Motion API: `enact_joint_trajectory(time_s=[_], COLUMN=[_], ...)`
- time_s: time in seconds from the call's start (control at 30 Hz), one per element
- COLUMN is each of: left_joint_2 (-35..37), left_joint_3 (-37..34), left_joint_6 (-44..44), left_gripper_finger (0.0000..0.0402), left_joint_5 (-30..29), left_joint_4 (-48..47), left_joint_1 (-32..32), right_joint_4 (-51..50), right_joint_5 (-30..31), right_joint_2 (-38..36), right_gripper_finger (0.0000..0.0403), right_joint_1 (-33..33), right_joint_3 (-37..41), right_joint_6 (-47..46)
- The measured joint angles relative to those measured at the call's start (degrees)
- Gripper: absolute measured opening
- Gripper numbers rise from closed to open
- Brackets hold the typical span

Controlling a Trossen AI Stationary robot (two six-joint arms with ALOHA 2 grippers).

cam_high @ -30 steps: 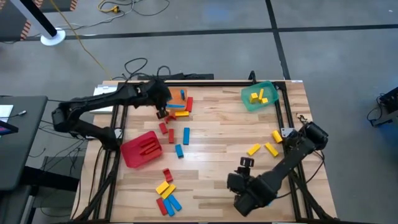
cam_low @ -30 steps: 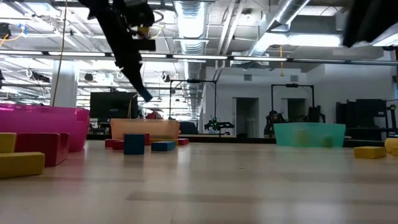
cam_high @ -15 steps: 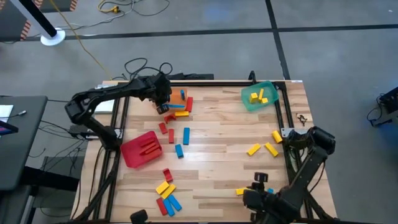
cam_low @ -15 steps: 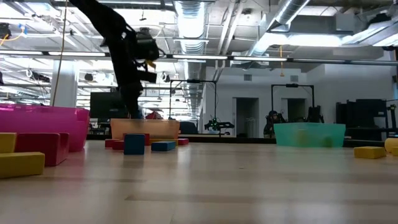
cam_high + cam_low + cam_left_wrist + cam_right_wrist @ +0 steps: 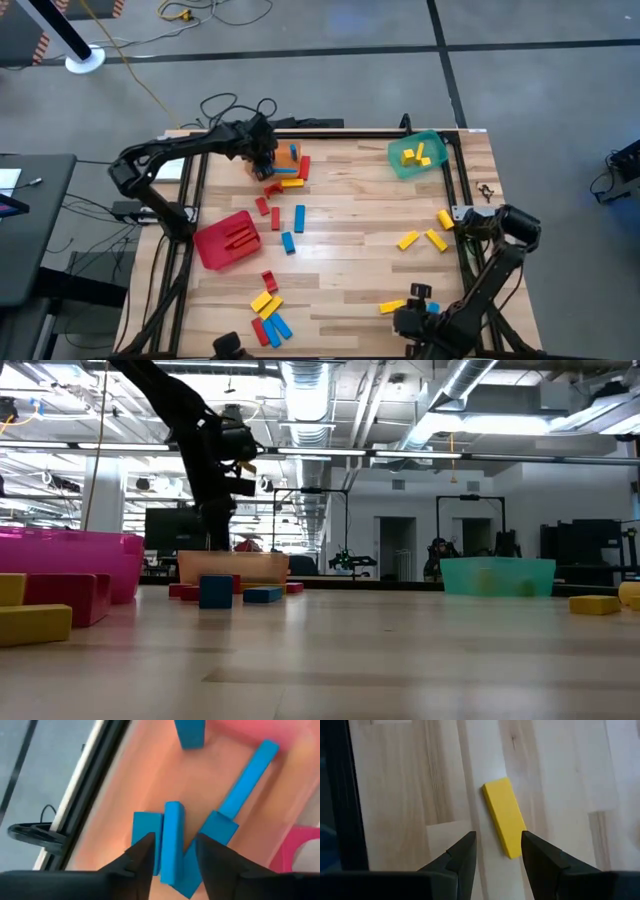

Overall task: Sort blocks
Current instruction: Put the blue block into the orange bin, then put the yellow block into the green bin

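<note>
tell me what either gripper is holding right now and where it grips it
Nothing is held. The left gripper stands open over the orange bin, a blue block lying free between its fingers. The right gripper is open above a yellow block.

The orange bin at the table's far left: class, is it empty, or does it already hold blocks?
Not empty. In the left wrist view the orange bin holds several blue blocks, lying below the open left gripper.

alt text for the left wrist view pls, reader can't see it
The left gripper hangs with its jaws parted over the orange plastic bin, a flat blue rectangular block showing in the gap between them. More blue blocks lie in the bin, one long one slanting against its wall, and a red arch-shaped block shows beside it.
</note>
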State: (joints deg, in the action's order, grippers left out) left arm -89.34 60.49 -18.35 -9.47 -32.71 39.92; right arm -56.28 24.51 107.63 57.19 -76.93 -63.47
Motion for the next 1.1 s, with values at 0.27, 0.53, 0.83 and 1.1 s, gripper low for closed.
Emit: enact_joint_trajectory(time_s=[0.27,0.53,0.83,1.1], left_joint_2=[5.0,12.8,20.4,22.0], left_joint_3=[0.0,0.0,0.0,0.0], left_joint_6=[1.7,3.1,6.7,9.7], left_gripper_finger=[0.0189,0.0193,0.0193,0.0193], left_joint_5=[1.6,1.7,1.7,1.5], left_joint_4=[-1.8,-4.2,-4.4,-4.3], left_joint_1=[-1.8,-7.7,-18.9,-30.0], right_joint_4=[4.7,7.2,9.6,14.3], right_joint_5=[-0.3,-0.8,-6.4,-10.2], right_joint_2=[0.0,0.0,0.0,0.0], right_gripper_finger=[0.0167,0.0204,0.0231,0.0188], right_joint_1=[-1.5,-3.8,-6.2,-7.2], right_joint_3=[6.3,8.0,8.0,10.1], right_joint_6=[4.7,7.1,11.4,13.0])
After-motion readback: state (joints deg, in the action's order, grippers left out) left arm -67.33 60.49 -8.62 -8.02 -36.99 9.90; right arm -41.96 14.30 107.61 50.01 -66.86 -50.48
